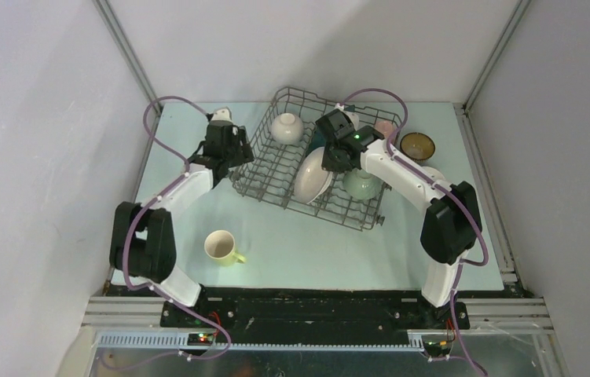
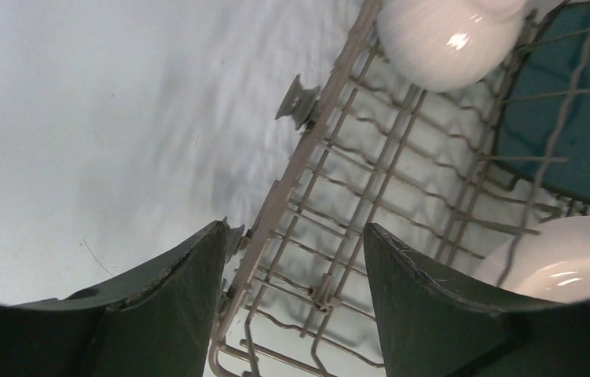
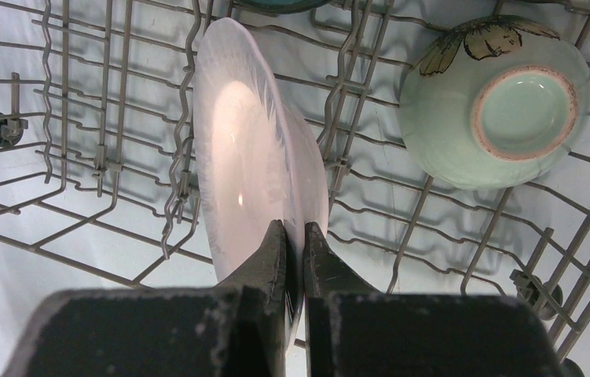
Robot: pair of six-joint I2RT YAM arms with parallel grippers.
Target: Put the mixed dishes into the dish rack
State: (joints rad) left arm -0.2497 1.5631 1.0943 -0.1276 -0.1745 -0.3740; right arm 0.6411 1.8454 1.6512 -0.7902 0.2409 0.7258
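Pinching the rim of the white plate [image 3: 244, 141], the right gripper [image 3: 291, 236] stands it edgewise between tines of the rack [image 1: 269, 166] for support, while the left gripper [image 2: 293, 229] straddles the rack's wall, open and empty, likely to steady it.

place: robot lab cell | evidence: plain white panel walls [image 1: 40, 118], aluminium frame struts [image 1: 121, 39], pale tabletop [image 1: 315, 251]
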